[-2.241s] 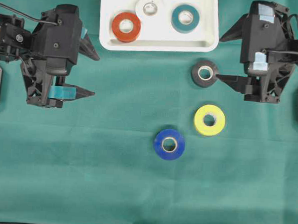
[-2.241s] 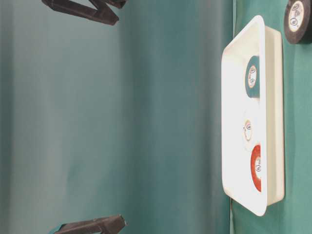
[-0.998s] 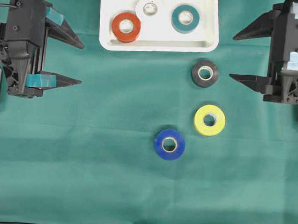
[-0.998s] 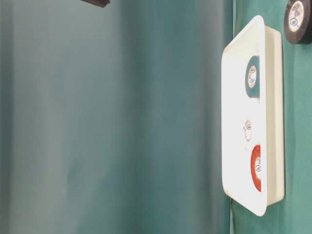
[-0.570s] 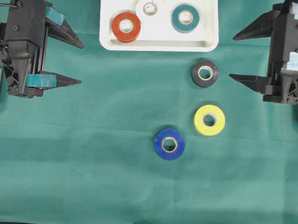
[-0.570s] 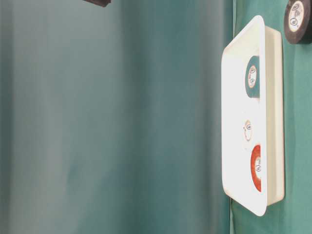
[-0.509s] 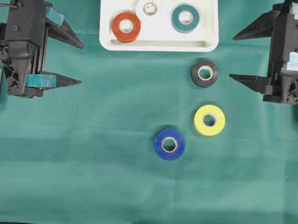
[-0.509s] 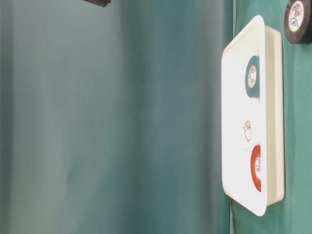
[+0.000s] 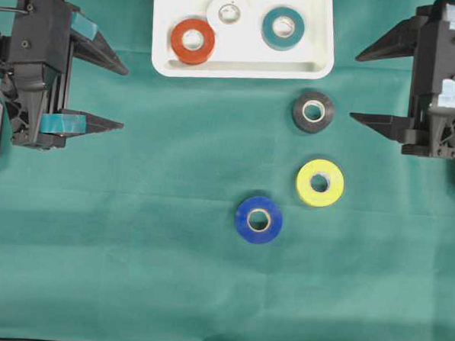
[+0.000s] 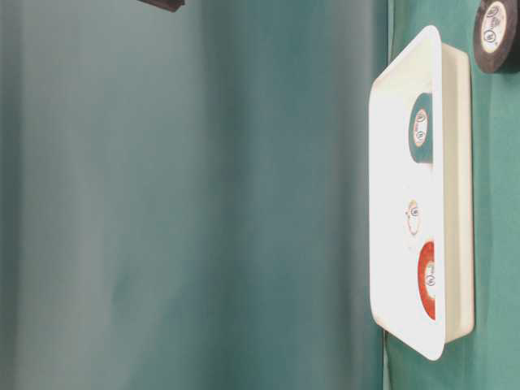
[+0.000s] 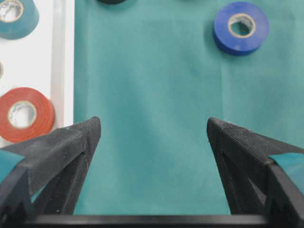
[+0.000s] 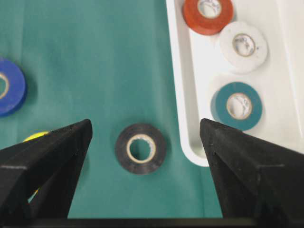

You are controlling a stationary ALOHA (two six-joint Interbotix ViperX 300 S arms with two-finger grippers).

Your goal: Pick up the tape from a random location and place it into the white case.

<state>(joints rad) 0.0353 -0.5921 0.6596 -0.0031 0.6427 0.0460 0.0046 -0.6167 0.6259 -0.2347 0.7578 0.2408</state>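
- White case [image 9: 240,68] — top centre; holds red tape [image 9: 192,40], white tape [image 9: 229,11], teal tape [image 9: 284,27].
- Black tape [image 9: 313,111], yellow tape [image 9: 320,182], blue tape [image 9: 258,219] — left on the green cloth [image 9: 132,249].
- Left gripper [image 9: 109,92], right gripper [image 9: 369,86] — jaws wide apart, empty.

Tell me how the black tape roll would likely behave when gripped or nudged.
The black tape roll lies flat on the green cloth, so it probably slides rather than rolls. Its solid ring shape looks stiff, likely light, and should hold form when pinched.
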